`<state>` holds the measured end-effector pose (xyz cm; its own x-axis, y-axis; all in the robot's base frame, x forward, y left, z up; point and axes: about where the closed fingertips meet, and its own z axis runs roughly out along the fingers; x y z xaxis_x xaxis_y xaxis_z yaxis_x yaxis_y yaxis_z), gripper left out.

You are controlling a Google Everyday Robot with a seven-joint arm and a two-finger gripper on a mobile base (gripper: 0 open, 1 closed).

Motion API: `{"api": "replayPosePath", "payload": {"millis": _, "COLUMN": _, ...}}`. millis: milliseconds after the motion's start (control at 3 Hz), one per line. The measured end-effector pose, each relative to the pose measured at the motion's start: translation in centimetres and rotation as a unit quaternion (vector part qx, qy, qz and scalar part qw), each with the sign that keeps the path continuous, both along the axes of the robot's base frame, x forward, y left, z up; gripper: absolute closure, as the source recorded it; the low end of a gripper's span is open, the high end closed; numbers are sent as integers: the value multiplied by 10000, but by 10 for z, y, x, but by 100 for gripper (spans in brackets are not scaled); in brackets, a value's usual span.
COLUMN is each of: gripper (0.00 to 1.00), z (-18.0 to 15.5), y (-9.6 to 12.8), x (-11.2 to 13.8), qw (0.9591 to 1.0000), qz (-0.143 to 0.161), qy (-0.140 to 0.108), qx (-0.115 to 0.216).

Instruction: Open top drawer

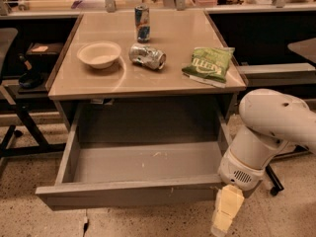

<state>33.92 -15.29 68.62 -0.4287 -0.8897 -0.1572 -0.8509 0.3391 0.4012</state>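
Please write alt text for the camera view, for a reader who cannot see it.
The top drawer stands wide open below the tabletop, and the robot's gripper hangs at the drawer's front right corner. On the tabletop are a white bowl, an upright can, a crushed can on its side and a green snack bag.

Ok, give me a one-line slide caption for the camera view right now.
Top drawer stands pulled out beneath the table, claw low at its front right corner.
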Motion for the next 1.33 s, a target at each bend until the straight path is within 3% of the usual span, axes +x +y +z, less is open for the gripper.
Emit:
{"api": "replayPosePath", "payload": {"millis": 667, "gripper": 0, "z": 11, "y": -5, "x": -34, "qw": 9995, "qz": -142, "qy": 294, "qx": -9}}
{"api": "replayPosePath", "payload": {"millis": 1000, "gripper": 0, "z": 11, "y": -5, "x": -34, "qw": 9995, "qz": -142, "qy": 294, "qx": -9}}
{"api": "replayPosePath", "payload": {"millis": 1333, "gripper": 0, "z": 43, "y": -19, "x": -16, "qw": 9990, "qz": -392, "qy": -158, "qx": -150}}
